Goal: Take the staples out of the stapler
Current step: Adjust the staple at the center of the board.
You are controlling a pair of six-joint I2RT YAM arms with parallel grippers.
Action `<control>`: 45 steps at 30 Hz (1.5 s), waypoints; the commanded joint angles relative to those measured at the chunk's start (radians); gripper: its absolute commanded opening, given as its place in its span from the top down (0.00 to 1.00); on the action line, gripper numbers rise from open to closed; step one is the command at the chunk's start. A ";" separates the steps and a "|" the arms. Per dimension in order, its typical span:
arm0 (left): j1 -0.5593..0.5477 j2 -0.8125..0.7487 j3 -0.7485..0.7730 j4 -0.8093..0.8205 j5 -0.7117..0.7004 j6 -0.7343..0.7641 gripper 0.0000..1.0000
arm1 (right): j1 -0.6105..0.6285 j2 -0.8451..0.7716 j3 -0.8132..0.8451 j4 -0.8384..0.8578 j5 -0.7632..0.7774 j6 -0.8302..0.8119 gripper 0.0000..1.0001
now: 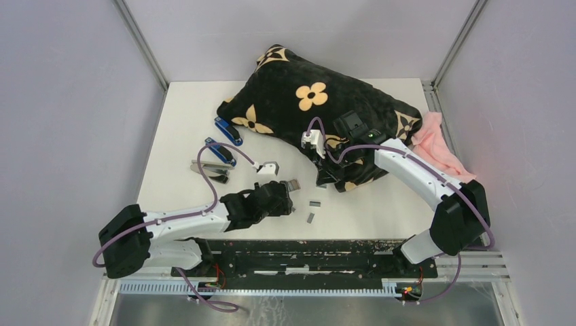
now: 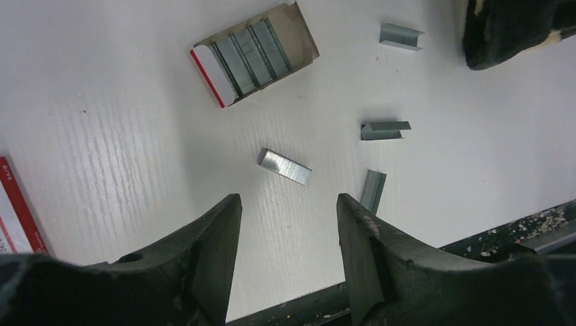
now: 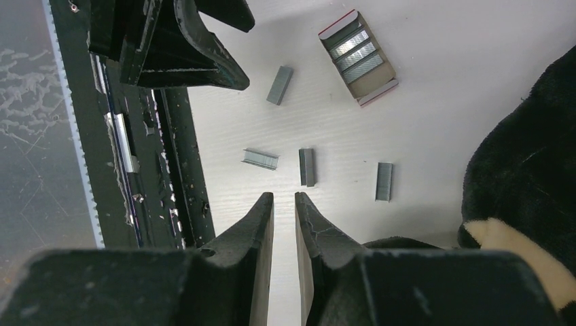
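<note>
The silver-grey stapler (image 1: 208, 170) lies at the left of the table, apart from both grippers and out of the wrist views. Several loose staple strips lie on the white table near the front edge. My left gripper (image 2: 289, 202) is open and empty, hovering just above one strip (image 2: 284, 166), with others to its right (image 2: 385, 130). It also shows in the top view (image 1: 288, 201). My right gripper (image 3: 284, 197) is empty, its jaws a narrow slit apart, above the table near a strip (image 3: 307, 167) and beside the cushion. It also shows in the top view (image 1: 325, 178).
A small red-and-white box (image 2: 255, 53) holding staple blocks lies beyond the left gripper. Two blue staplers (image 1: 225, 140) lie behind the grey one. A black flowered cushion (image 1: 312, 102) and a pink cloth (image 1: 435, 139) fill the back right. The black base rail (image 1: 306, 255) runs along the near edge.
</note>
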 commanded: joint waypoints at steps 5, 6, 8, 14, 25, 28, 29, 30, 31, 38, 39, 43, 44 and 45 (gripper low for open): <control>-0.066 0.042 0.090 -0.122 -0.138 -0.145 0.39 | -0.008 -0.043 0.012 0.041 -0.027 0.020 0.77; -0.070 0.041 0.089 -0.110 -0.137 -0.151 0.39 | -0.009 -0.043 0.012 0.043 -0.025 0.021 0.77; -0.077 0.044 0.086 -0.087 -0.141 -0.183 0.39 | -0.011 -0.041 0.010 0.045 -0.023 0.022 0.77; -0.080 0.140 0.149 -0.219 -0.194 -0.369 0.47 | -0.013 -0.039 0.007 0.051 -0.023 0.029 0.77; -0.098 0.316 0.281 -0.315 -0.213 -0.446 0.47 | -0.014 -0.034 0.003 0.055 -0.017 0.029 0.77; -0.098 0.362 0.317 -0.317 -0.221 -0.441 0.47 | -0.015 -0.037 0.003 0.056 -0.017 0.030 0.77; -0.097 0.377 0.327 -0.321 -0.223 -0.437 0.46 | -0.015 -0.037 0.003 0.055 -0.016 0.028 0.77; -0.098 0.398 0.342 -0.330 -0.225 -0.434 0.46 | -0.014 -0.038 0.002 0.056 -0.015 0.028 0.77; -0.098 0.411 0.357 -0.344 -0.226 -0.434 0.46 | -0.014 -0.040 0.001 0.057 -0.014 0.027 0.76; -0.098 0.497 0.406 -0.383 -0.208 -0.431 0.47 | -0.016 -0.046 0.000 0.058 -0.013 0.026 0.77; -0.098 0.502 0.410 -0.383 -0.206 -0.431 0.47 | -0.016 -0.046 -0.002 0.059 -0.013 0.026 0.77; -0.098 0.528 0.424 -0.395 -0.206 -0.431 0.47 | -0.016 -0.049 -0.004 0.061 -0.011 0.025 0.77; -0.099 0.535 0.431 -0.400 -0.208 -0.430 0.48 | -0.017 -0.049 -0.004 0.061 -0.010 0.025 0.77; -0.098 0.539 0.435 -0.406 -0.207 -0.429 0.48 | -0.017 -0.050 -0.004 0.061 -0.011 0.025 0.77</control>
